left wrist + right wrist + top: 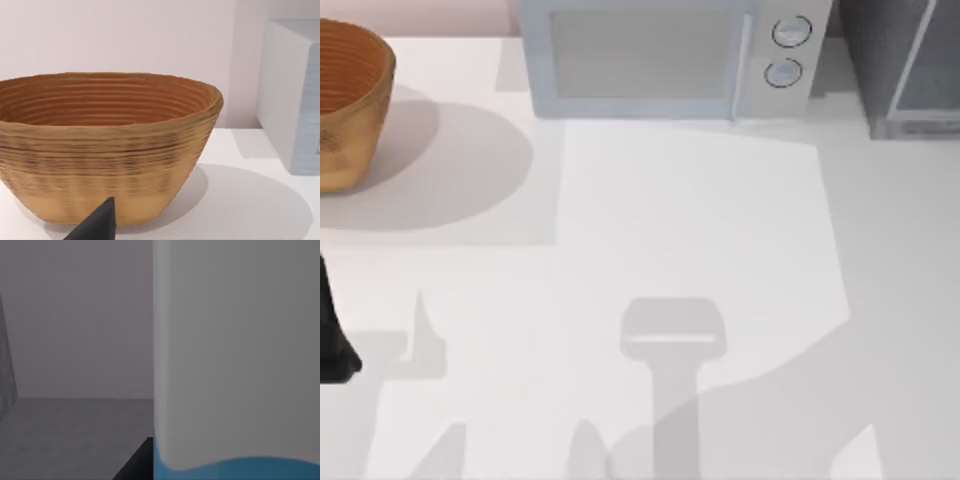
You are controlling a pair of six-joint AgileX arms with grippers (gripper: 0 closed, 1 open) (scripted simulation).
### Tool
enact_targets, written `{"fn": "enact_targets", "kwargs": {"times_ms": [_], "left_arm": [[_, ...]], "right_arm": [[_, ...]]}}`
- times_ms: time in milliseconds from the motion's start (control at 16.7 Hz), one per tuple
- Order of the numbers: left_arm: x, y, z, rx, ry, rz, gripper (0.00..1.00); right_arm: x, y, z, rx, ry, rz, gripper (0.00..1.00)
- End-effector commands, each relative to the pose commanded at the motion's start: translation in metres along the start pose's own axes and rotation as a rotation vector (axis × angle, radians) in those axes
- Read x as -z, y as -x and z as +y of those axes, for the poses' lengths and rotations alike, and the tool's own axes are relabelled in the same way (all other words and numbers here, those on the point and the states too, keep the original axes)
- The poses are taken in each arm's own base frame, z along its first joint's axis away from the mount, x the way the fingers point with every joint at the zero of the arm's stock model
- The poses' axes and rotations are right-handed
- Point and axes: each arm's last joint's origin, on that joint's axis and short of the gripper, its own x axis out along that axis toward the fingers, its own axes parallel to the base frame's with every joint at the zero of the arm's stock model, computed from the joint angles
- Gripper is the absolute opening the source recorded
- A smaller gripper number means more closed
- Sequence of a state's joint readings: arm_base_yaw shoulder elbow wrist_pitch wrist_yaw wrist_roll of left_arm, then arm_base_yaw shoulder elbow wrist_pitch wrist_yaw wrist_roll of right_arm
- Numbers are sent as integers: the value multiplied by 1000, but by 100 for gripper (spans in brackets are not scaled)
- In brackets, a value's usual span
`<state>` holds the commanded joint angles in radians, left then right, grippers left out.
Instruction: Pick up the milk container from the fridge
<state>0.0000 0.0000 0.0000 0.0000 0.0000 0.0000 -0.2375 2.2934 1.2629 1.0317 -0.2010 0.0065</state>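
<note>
- Nearest my right wrist camera is the milk container (235,355): its white upper body takes up the right half of that frame, with a light blue band along the bottom edge.
- Behind and to the left of it I see dim grey walls and a grey floor, which I read as the inside of the fridge; the carton stands upright in there.
- A small dark tip of the right gripper (140,465) pokes in at the bottom centre, just left of the carton. I cannot tell whether it touches the carton or how wide the fingers are.
- In the top view, the fridge (905,65) sits in the upper right corner, its front facing the table squarely.
- The pale microwave (670,55) with two round knobs stands at the top centre, left of the fridge.
- A woven basket (350,100) sits at the upper left of the white table (700,260).
- My left arm (332,330) rests at the left edge of the top view.
- In the left wrist view, one dark tip of the left gripper (97,225) shows at the bottom, facing the basket; I cannot tell its opening.
</note>
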Motion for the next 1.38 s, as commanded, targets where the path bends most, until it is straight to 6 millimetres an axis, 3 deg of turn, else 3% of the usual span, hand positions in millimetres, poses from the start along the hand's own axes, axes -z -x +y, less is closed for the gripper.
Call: {"fn": "enact_targets", "kwargs": {"times_ms": [120,660,1140,1380], "left_arm": [[0,0,0,0,0,0,100],[0,0,0,0,0,0,100],[0,0,0,0,0,0,100],[0,0,0,0,0,0,100]], "right_arm": [[0,0,0,0,0,0,0],[-2,0,-1,3,-1,-2,0],[-48,1,-2,3,-2,2,0],[-48,1,-2,3,-4,4,0]]}}
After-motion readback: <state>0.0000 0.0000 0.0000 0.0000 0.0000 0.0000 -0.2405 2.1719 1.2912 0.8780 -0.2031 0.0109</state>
